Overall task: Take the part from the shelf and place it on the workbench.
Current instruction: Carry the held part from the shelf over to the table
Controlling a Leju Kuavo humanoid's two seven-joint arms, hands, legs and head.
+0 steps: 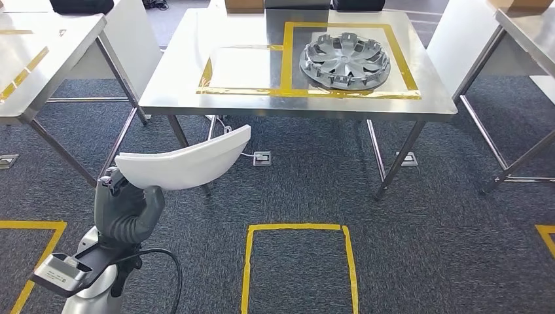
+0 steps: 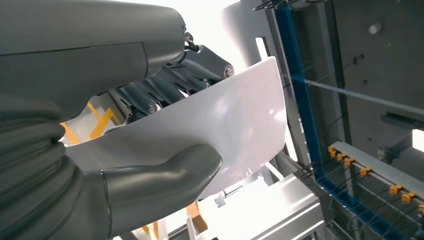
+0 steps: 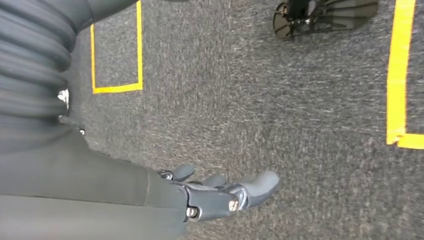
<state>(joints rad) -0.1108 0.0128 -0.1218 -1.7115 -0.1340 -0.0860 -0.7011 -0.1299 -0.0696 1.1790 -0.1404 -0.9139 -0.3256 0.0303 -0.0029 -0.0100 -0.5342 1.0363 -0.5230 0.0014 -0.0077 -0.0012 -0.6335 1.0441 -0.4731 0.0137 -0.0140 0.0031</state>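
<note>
— White curved panel (image 1: 186, 161): who has it?
— The left hand (image 1: 124, 206). It grips one end, thumb (image 2: 165, 177) pressed on one face and the darker fingers (image 2: 165, 85) on the other. The panel sticks out from the hand toward the steel surface (image 1: 196, 108), held in the air above the grey carpet (image 1: 425, 242), short of the surface's near edge.
— And the right hand?
— The right hand (image 3: 220, 192) hangs over the carpet, holding nothing, fingers loosely extended and slightly apart.
— What lies further out?
— On the surface, yellow tape (image 1: 286, 59) marks two rectangles. The left one is bare; in the right one a grey wheel cover (image 1: 345, 62) lies flat. More steel tables stand to the left (image 1: 39, 72) and right (image 1: 530, 33). On the carpet just ahead of the robot a yellow tape box (image 1: 298, 229) is marked out, and floor sockets (image 1: 262, 157) sit under the surface.
</note>
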